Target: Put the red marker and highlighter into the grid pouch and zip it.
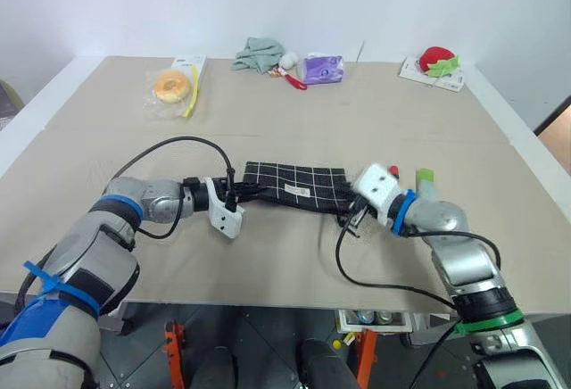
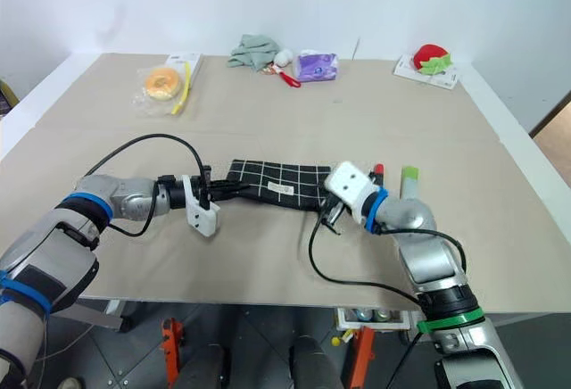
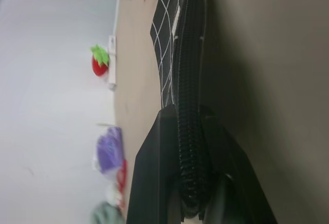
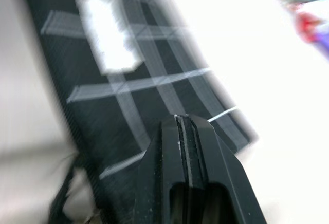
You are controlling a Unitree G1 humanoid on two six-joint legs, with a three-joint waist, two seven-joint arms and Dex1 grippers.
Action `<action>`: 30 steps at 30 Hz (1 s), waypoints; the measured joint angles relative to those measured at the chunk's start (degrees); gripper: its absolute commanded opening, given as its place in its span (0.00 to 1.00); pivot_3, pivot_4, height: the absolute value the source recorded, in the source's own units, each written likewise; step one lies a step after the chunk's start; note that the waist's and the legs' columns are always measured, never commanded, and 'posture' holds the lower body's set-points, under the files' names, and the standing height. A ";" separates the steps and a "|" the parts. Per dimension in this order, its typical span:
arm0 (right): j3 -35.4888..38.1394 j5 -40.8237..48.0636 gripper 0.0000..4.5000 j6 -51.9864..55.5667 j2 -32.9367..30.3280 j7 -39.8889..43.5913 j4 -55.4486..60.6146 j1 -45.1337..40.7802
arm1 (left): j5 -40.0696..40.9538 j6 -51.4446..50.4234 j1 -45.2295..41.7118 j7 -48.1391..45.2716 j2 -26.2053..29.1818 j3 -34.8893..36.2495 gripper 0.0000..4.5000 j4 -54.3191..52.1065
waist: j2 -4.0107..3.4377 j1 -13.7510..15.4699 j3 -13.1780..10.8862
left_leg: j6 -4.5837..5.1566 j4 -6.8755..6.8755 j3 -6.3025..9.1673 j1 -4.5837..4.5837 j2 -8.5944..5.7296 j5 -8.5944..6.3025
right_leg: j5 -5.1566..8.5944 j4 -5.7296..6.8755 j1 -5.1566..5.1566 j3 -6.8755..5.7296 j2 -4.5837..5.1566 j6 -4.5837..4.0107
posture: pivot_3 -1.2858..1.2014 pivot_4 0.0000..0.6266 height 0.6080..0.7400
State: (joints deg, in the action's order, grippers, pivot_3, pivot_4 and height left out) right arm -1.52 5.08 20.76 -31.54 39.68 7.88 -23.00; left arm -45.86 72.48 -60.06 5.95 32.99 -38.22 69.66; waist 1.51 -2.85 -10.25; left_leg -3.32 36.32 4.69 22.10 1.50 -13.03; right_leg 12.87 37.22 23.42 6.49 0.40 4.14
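The grid pouch lies flat in the middle of the table, black with white lines and a small white label. My left gripper is shut on the zipper edge at the pouch's left end. My right gripper is at the pouch's right end, its fingers pressed together over the fabric; I cannot tell whether they pinch anything. Just behind the right gripper, the red marker's red tip and the highlighter's green cap peek out on the table beside the pouch; the rest of each is hidden.
Along the far edge lie a bagged doughnut, a green cloth, a red-handled item, a purple packet and a strawberry toy. The table's front edge runs close below both arms.
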 measured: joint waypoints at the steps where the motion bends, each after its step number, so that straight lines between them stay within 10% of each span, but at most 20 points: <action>1: 2.12 2.58 0.38 3.39 0.19 -0.14 2.76 0.64 | 2.45 -0.16 1.24 -3.15 0.23 1.17 0.00 -1.21 | -0.01 0.02 0.00 | 0.01 0.00 0.00 0.02 0.00 -0.01 | -0.01 0.00 -0.01 -0.01 0.00 -0.02 | 0.52 0.24 0.99; 7: 8.79 12.62 0.97 28.48 3.41 -6.53 12.93 3.30 | 17.22 -12.63 11.85 -23.61 1.85 8.02 0.00 -18.81 | -0.29 -0.05 0.19 | 0.08 0.00 -0.02 -0.03 0.05 -0.08 | 0.02 0.06 -0.03 -0.02 -0.01 -0.25 | 0.52 0.24 0.99; 15: 14.69 19.15 0.97 52.50 10.71 -16.69 13.91 1.34 | 20.05 -28.57 20.35 -35.80 1.82 11.56 0.00 -38.55 | -0.94 -0.03 0.57 | 0.10 0.03 -0.01 -0.08 0.05 -0.09 | 0.13 0.10 -0.03 -0.03 -0.06 -0.10 | 0.52 0.24 0.99; 24: 13.86 19.43 0.97 54.40 9.77 -19.01 13.92 1.25 | 20.01 -32.96 22.34 -38.46 1.50 13.52 0.00 -42.60 | -0.98 -0.12 0.62 | 0.30 0.03 -0.01 -0.07 0.05 -0.20 | 0.22 0.09 -0.03 -0.03 -0.07 -0.09 | 0.52 0.24 0.99; 30: 12.20 19.45 0.32 53.73 9.65 -19.71 13.93 1.68 | 20.15 -34.12 23.13 -39.41 1.04 14.50 0.00 -43.45 | -0.98 -0.30 0.63 | 0.33 0.03 0.00 -0.07 0.05 -0.22 | 0.25 0.09 -0.03 -0.03 -0.07 -0.10 | 0.52 0.24 0.99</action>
State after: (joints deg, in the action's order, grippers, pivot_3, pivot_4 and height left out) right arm 10.68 24.52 74.49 -21.89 19.98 21.81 -21.33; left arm -25.70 38.36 -36.93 -33.46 34.03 -23.73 26.21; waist 0.53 -3.14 -9.62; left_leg -2.99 36.35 4.69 22.03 1.55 -13.24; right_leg 13.11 37.31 23.39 6.46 0.32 4.04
